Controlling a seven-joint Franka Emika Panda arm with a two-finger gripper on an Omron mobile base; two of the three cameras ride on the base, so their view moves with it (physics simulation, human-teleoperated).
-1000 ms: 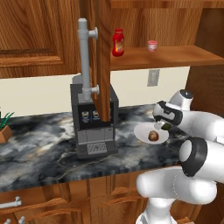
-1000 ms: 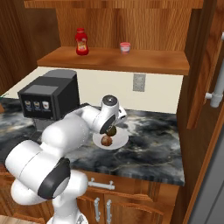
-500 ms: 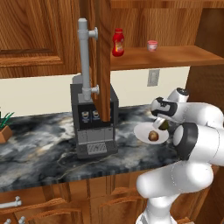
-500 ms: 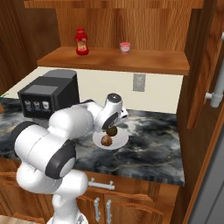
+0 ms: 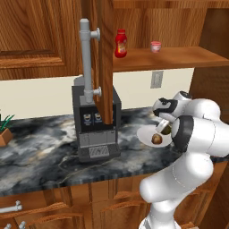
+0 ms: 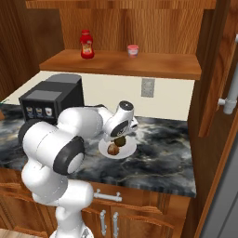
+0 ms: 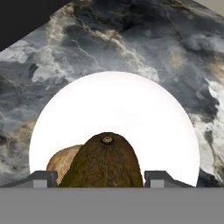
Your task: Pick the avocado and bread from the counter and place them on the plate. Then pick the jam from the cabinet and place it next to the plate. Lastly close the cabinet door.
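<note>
The white plate (image 7: 114, 103) lies on the dark marble counter (image 5: 40, 147). On it rests the brown bread (image 7: 61, 160), also seen as bread (image 5: 156, 139) and bread (image 6: 112, 149). My gripper (image 7: 103, 179) is shut on the dark olive avocado (image 7: 105, 161), held low over the plate beside the bread. From the sides, gripper (image 5: 163, 128) and avocado (image 6: 120, 141) sit over the plate (image 6: 128, 149). The pink jam (image 5: 155, 46), jam (image 6: 133, 50), stands on the cabinet shelf (image 5: 179, 58). The cabinet door (image 5: 105, 58) stands open.
A taller red bottle (image 5: 120, 43) stands left of the jam on the shelf. A black coffee machine (image 5: 96, 129) sits left of the plate, behind the open door's grey bar handle (image 5: 86, 62). A wall socket (image 6: 148, 87) is behind the plate.
The arm's elbow has swung up and slightly to the left in the left base view. The gripper has stayed over the plate, still shut on the avocado.
</note>
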